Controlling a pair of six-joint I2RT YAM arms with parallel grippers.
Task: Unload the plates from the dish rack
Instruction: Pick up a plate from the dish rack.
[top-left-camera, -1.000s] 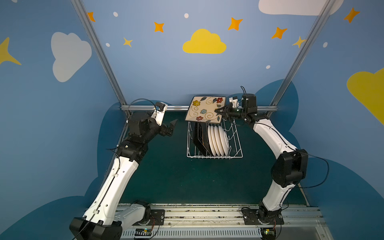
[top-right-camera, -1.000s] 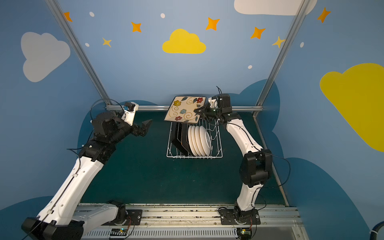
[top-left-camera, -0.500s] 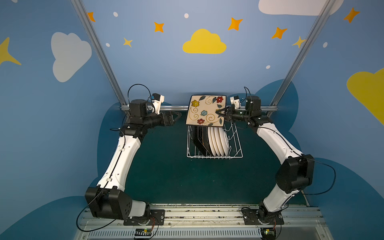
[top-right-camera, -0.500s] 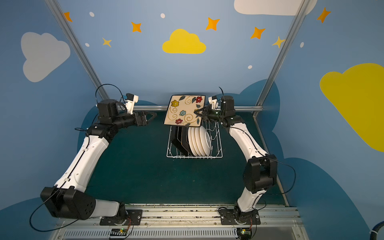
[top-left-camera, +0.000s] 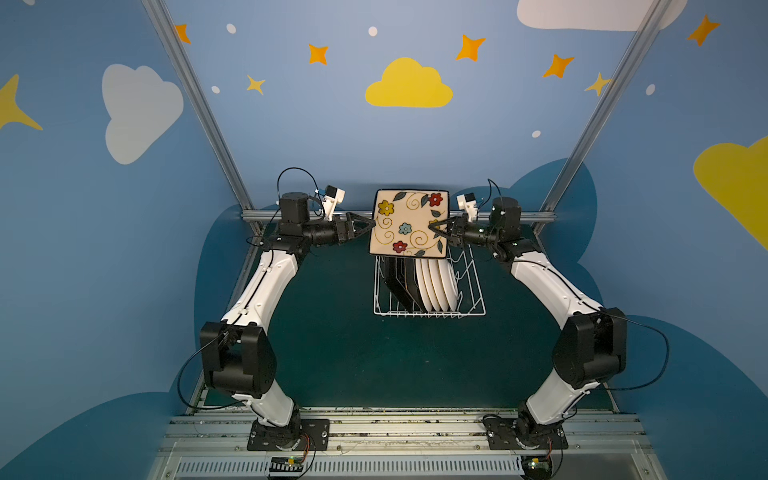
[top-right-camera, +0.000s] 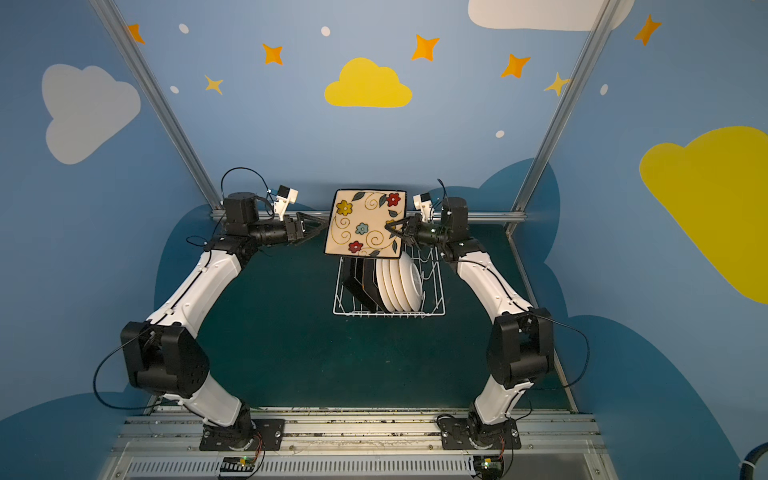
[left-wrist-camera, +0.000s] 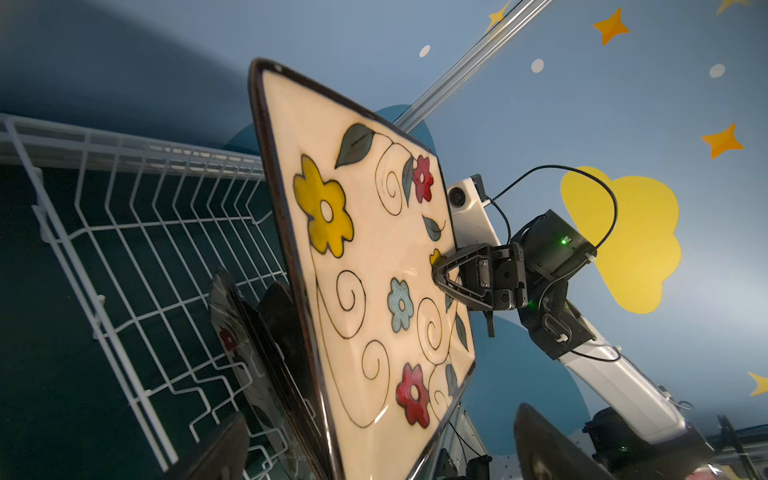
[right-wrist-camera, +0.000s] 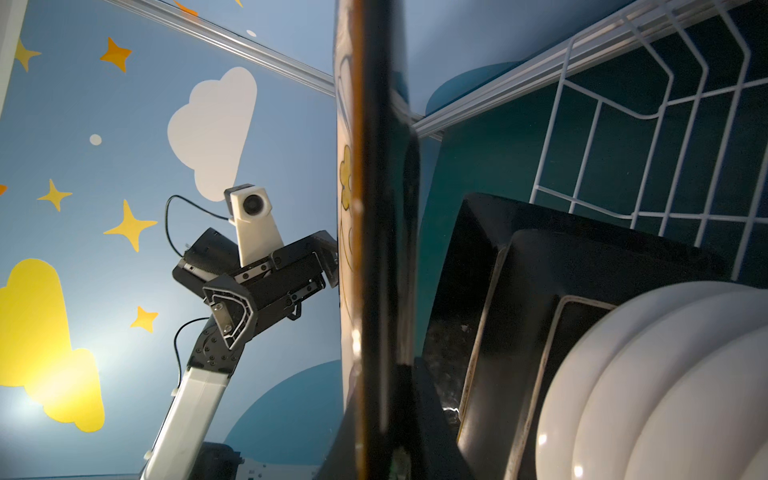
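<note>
Left arm (top-left-camera: 266, 291): is reaching from its base rail toward the middle of the far side, with the wrist lying level.
Left gripper (top-left-camera: 365, 225): is standing with its fingers wide apart. In the left wrist view the left edge of the plate is passing between the two fingers (left-wrist-camera: 216, 453). In the right wrist view one finger (right-wrist-camera: 328, 257) is sitting just beside the flowered face. No clamping is showing.
Held square plate (top-left-camera: 409, 222): is hanging in the air over the far end of the rack, between the two grippers. Its cream flower-and-swirl face is facing the cameras in both top views (top-right-camera: 365, 222), and it is showing edge-on in the right wrist view (right-wrist-camera: 374, 208).
Racked square plates (top-left-camera: 399, 282): are standing on edge in the left part of the rack, black backs showing, leaning slightly. Their exact number cannot be told.
Round white plates (top-left-camera: 438, 286): are standing on edge just to the right of the black ones, four rims showing, packed close together (top-right-camera: 399, 286).
Dish rack (top-left-camera: 478, 299): is sitting on the dark green table surface (top-left-camera: 332, 332), midway between the arms, with its right part unfilled.
Right gripper (top-left-camera: 434, 227): is clamping the right edge of the held square plate, one finger (left-wrist-camera: 453, 266) pressing on the flowered face.
Right arm (top-left-camera: 548, 286): is reaching inward from the right, mirroring the left one.
</note>
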